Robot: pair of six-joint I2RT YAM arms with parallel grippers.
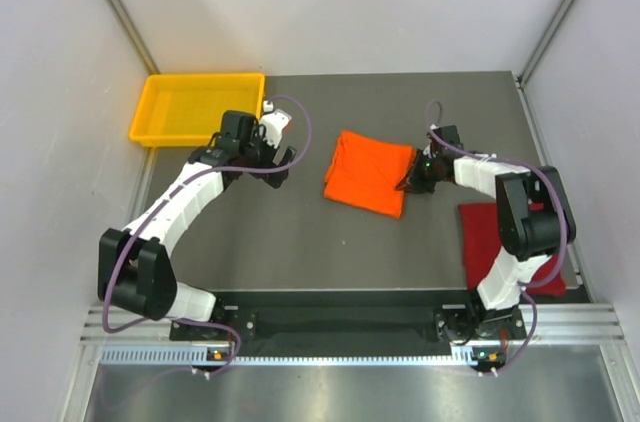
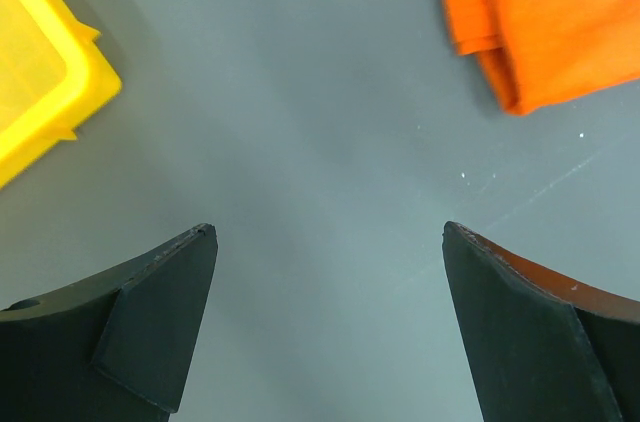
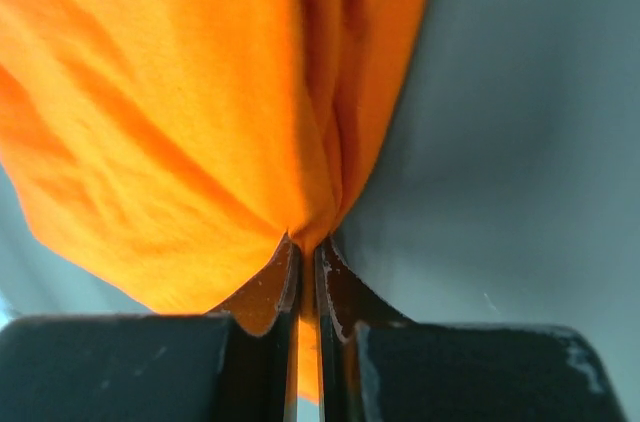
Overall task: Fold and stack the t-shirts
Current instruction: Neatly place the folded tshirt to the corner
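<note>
The orange t-shirt (image 1: 369, 172) lies folded in the middle of the table; it also shows in the left wrist view (image 2: 545, 12) and fills the right wrist view (image 3: 180, 112). My right gripper (image 1: 412, 179) is shut on the shirt's right edge; in the right wrist view (image 3: 307, 247) a bunch of orange cloth is pinched between the jaws. My left gripper (image 1: 268, 157) is open and empty to the left of the shirt, over bare table (image 2: 328, 232). The dark red t-shirt (image 1: 487, 242) lies at the right front, partly hidden by the right arm.
A yellow plastic tray (image 1: 150, 114) stands at the back left; its corner shows in the left wrist view (image 2: 55, 92). Grey walls close in the table on the left, back and right. A metal rail runs along the near edge.
</note>
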